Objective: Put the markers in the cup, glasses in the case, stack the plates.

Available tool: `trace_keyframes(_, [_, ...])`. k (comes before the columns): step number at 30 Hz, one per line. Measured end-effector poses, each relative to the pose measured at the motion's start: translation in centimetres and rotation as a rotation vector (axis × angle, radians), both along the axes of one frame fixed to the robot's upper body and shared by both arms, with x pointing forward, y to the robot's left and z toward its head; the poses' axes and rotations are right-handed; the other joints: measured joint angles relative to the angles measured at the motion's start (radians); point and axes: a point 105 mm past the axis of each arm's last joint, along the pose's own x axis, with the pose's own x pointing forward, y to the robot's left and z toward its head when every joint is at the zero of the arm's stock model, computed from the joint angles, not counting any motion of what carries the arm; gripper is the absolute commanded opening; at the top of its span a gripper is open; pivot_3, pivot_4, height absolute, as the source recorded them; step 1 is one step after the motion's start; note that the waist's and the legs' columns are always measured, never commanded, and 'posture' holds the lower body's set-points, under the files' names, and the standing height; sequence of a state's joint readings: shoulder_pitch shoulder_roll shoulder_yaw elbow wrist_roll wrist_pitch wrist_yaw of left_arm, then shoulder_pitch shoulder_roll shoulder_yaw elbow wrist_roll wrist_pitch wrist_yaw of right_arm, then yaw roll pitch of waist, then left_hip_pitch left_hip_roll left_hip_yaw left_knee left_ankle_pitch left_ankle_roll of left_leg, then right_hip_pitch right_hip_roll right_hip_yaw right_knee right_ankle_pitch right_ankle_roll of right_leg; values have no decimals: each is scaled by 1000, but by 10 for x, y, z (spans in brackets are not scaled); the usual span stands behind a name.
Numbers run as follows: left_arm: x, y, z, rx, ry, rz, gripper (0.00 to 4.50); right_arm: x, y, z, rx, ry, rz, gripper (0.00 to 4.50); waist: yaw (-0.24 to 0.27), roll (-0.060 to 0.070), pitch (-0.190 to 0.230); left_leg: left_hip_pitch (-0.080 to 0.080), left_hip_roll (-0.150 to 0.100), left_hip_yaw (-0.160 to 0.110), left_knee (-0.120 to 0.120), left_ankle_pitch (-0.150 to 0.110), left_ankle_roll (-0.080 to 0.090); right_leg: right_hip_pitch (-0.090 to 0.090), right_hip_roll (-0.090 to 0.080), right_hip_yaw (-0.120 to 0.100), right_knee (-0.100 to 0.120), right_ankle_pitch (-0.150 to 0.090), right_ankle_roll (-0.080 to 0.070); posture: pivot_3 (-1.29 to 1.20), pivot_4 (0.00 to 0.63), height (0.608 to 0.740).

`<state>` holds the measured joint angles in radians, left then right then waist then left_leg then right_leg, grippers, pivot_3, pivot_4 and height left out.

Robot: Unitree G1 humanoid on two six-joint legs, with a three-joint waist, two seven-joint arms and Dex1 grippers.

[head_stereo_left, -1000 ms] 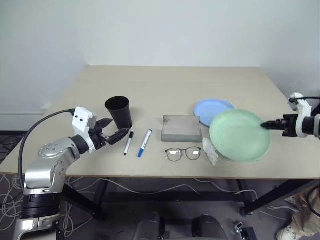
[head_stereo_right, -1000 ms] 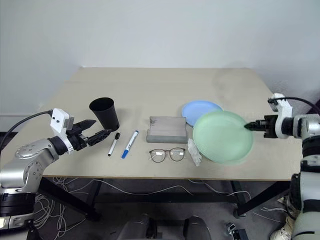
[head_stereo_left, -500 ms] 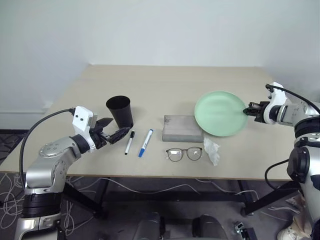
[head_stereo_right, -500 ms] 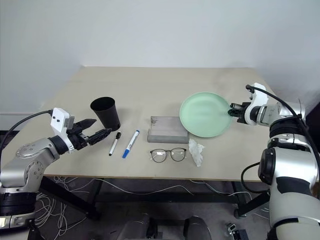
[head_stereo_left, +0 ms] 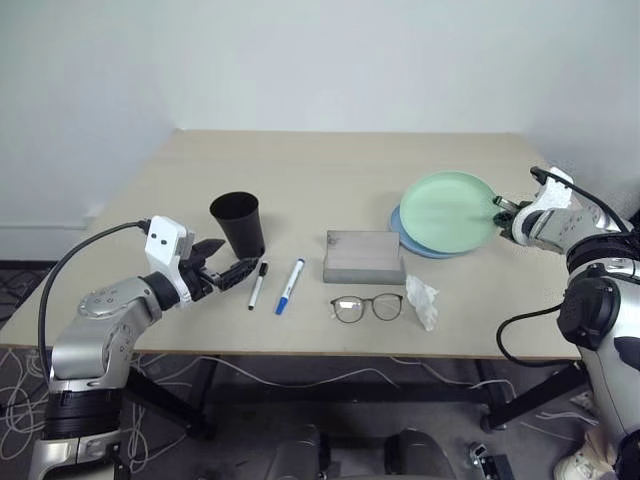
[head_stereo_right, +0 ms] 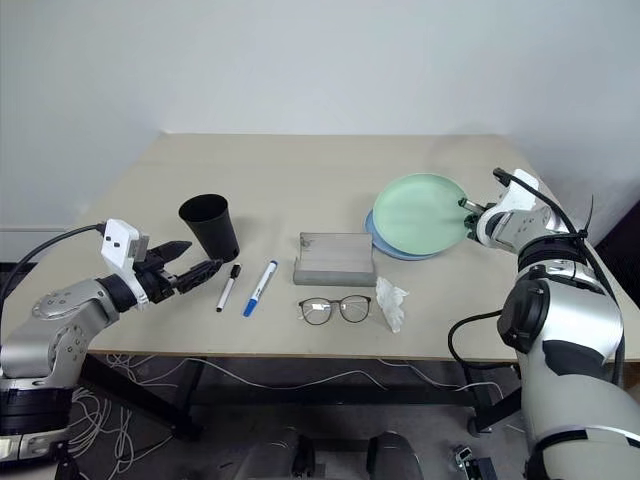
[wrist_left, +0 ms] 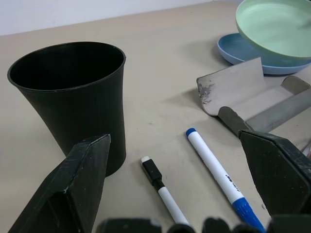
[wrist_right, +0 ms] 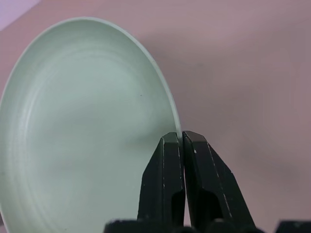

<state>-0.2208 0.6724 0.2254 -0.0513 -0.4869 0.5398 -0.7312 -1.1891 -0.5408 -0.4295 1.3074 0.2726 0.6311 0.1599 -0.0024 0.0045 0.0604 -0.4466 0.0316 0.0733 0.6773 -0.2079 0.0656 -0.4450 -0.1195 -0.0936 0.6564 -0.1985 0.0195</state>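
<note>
Plates come first: the green plate [head_stereo_left: 449,213] is pinched by its rim in the closed jaws of the right gripper [wrist_right: 181,141], and it sits over the blue plate [head_stereo_left: 412,241], covering most of it. I cannot tell if the green plate is resting on the blue one or is just above it. Both plates are at the right side of the desk [head_stereo_left: 330,165], near the far right corner of the grey case [head_stereo_left: 364,256]. The case lies flat in the middle of the desk. The glasses [head_stereo_left: 367,307] lie open on the desk just in front of the case, and a crumpled white wrapper [head_stereo_left: 422,300] is beside them on the right. To the left of the case lie the two markers, side by side but not touching. The blue-capped marker [head_stereo_left: 289,286] is nearer the case, and the black-capped marker [head_stereo_left: 258,284] is nearer the cup [head_stereo_left: 238,225]. The black cup stands upright on the left part of the desk with nothing in it. The left gripper [head_stereo_left: 222,272] is low by the desk, just beside the cup and near the black-capped marker. Its jaws are wide open and hold nothing. In the left wrist view, both markers sit between its two black fingers [wrist_left: 73,184], and the cup is behind the left one.
</note>
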Motion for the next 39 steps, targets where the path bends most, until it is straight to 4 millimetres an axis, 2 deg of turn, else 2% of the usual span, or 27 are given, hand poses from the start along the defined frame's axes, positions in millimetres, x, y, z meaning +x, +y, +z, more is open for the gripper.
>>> trace_keyframes(14, [0, 2, 3, 2, -7, 5, 4500, 4, 15, -9, 71, 18, -50, 37, 0, 0, 0, 0, 0, -1, 0, 0, 0, 1, 0, 0, 0, 0, 0, 0, 0, 700])
trace_keyframes(15, [0, 2, 3, 2, -6, 5, 4500, 4, 16, -10, 71, 21, -52, 496, 0, 0, 0, 0, 0, -1, 0, 0, 0, 0, 0, 0, 0, 0, 0, 0, 0, 700])
trace_keyframes(17, [0, 2, 3, 2, -5, 5, 4500, 4, 17, -10, 69, 23, -56, 957, 0, 0, 0, 0, 0, -1, 0, 0, 0, 0, 1, 0, 0, 0, 0, 0, 0, 700])
trace_keyframes(21, [0, 2, 3, 2, -5, 5, 4500, 4, 18, -10, 70, 22, -61, 2336, 0, 0, 0, 0, 0, -1, 0, 0, 0, 1, 1, 0, 0, 0, 0, 0, 0, 700])
trace_keyframes(26, [0, 2, 3, 2, -3, 6, 4500, 4, 20, -11, 60, 24, -39, 2336, 0, 0, 0, 0, 0, -1, 0, 0, 0, 0, 1, 0, 0, 0, 0, 0, 0, 700])
trace_keyframes(29, [-1, 2, 2, 1, -1, 6, 4500, 4, 24, -11, 7, 24, 35, 2336, 0, 0, 0, 0, 0, -1, 0, 0, 0, 0, 1, 0, 0, 0, 0, 0, 0, 700])
trace_keyframes(31, [-1, 2, 2, 1, 0, 6, 4500, 5, 31, -7, -83, 14, 159, 2336, -1, 1, 0, 0, 0, -1, 0, 0, 0, 0, 1, 1, 0, 0, 0, 0, 0, 700])
trace_keyframes(35, [0, 2, 2, 1, 1, 6, 4500, 7, 48, 16, -248, -51, 447, 2336, -10, 1, 1, 0, 1, -1, 0, 0, 0, 0, 1, 1, 0, 0, 0, 0, 0, 700])
trace_keyframes(39, [0, 1, 3, 1, -1, 0, 4500, -4, 62, 34, -371, -52, 746, 2336, -19, 1, 1, 0, 1, -1, 0, 0, 0, 0, 0, 1, 0, 0, 0, 0, 0, 700])
